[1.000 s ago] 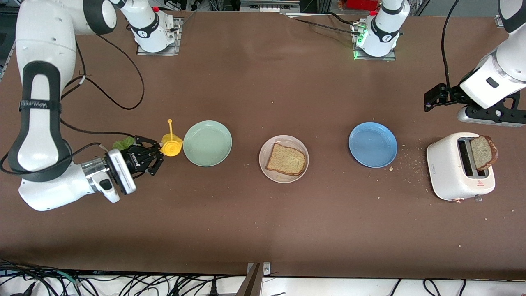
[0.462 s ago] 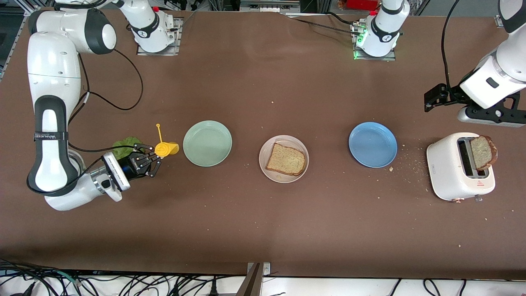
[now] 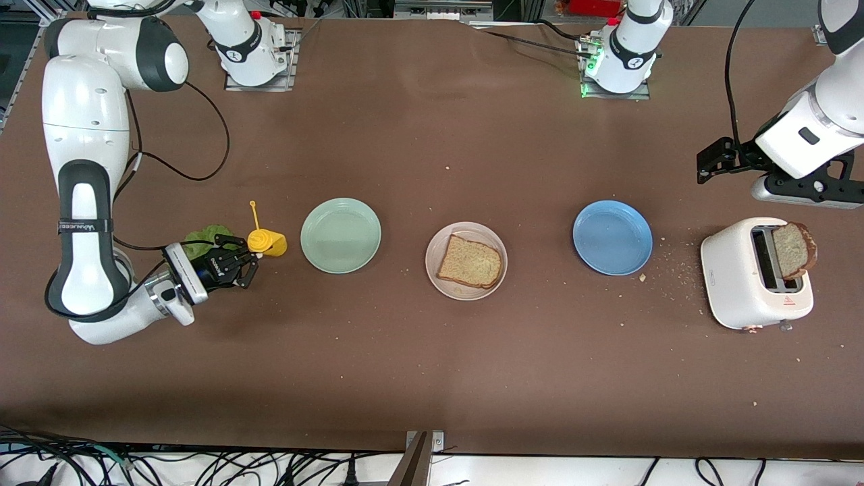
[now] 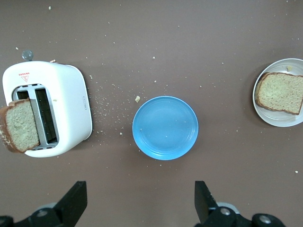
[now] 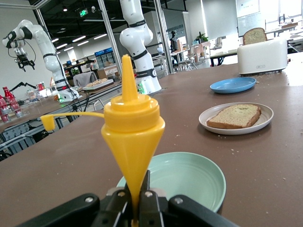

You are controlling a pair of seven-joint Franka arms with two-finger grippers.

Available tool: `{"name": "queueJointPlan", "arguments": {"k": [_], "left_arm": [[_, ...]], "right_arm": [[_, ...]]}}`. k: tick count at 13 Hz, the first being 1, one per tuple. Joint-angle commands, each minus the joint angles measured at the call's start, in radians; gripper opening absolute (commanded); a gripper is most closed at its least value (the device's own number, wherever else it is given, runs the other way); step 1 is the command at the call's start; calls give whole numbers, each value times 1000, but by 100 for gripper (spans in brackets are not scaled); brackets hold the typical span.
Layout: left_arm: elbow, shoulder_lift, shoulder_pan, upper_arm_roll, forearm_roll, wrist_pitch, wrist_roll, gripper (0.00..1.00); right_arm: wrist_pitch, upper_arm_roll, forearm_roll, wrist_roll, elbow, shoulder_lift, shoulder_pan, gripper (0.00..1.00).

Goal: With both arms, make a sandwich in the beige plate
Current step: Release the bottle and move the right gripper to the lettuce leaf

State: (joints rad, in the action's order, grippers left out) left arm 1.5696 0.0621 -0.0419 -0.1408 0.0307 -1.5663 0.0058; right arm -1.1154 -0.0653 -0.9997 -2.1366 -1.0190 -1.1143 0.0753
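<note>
One bread slice [image 3: 469, 261] lies on the beige plate [image 3: 466, 295] at mid-table. A second slice [image 3: 793, 250] sticks out of the white toaster [image 3: 742, 283] at the left arm's end. The green lettuce leaf [image 3: 202, 237] lies on the table beside my right gripper [image 3: 246, 264]. That gripper is shut on a yellow squeeze bottle [image 3: 266, 241], beside the mint-green plate [image 3: 341, 235]. In the right wrist view the jaws [image 5: 140, 201] pinch the bottle [image 5: 132, 137]. My left gripper [image 3: 800, 192] waits open and empty over the table near the toaster; its fingers [image 4: 75, 203] stand wide apart.
A blue plate [image 3: 612, 237] sits between the beige plate and the toaster, with crumbs scattered around it. The bottle's tethered cap [image 3: 252, 203] hangs on a thin strap. The arm bases stand along the table's edge farthest from the front camera.
My right arm has drawn back toward its end of the table, carrying the yellow bottle a little away from the mint-green plate. The left arm has not moved.
</note>
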Motion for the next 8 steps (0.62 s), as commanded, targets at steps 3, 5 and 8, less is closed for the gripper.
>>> {"name": "queueJointPlan", "arguments": {"k": [3,5,8], "left_arm": [[-2,-1,-1,4,-12,-6,-1,100],[-2,-1,-1,4,-11,-6,-1,100],[-2,-1,-1,4,-11,-6,-3,100]], "right_arm": [[-15,5,9,-85,27,-51,11,0],[-39,4,22,-104,27,-62,11,0],[-67,4,43,-126,25,-76,11,0]]}}
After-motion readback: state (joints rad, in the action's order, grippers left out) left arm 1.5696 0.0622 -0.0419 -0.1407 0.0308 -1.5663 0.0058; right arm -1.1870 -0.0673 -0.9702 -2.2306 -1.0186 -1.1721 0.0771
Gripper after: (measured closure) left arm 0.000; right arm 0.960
